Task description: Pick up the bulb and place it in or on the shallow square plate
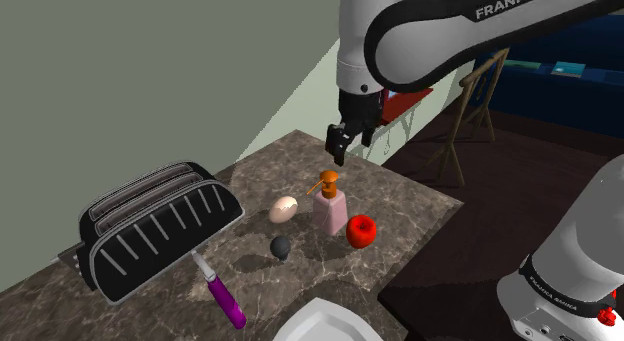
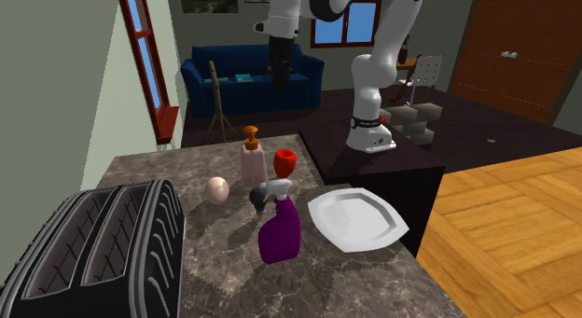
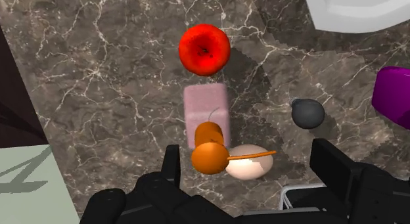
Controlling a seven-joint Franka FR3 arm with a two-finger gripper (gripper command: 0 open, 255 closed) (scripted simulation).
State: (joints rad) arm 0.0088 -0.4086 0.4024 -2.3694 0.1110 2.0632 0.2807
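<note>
The bulb (image 1: 281, 247) (image 2: 258, 195) (image 3: 307, 113) is a small dark grey rounded thing lying on the marble counter, between a pale egg (image 1: 285, 208) and the white shallow plate (image 1: 320, 327) (image 2: 359, 221) (image 3: 355, 9). The plate sits at the counter's near edge in the shoulder view. My black gripper (image 1: 349, 149) (image 2: 279, 81) (image 3: 250, 165) hangs open, well above the counter, over the soap dispenser and the egg. Nothing is between its fingers. The bulb lies off to one side of the right finger (image 3: 332, 165).
A pink soap dispenser with an orange pump (image 1: 330, 204) (image 3: 207, 111) and a red apple-like thing (image 1: 361, 230) (image 3: 204, 49) stand close to the bulb. A purple-handled tool (image 1: 228, 301) (image 2: 280, 232) lies beside it. A black toaster (image 1: 155, 229) fills the shoulder view's left.
</note>
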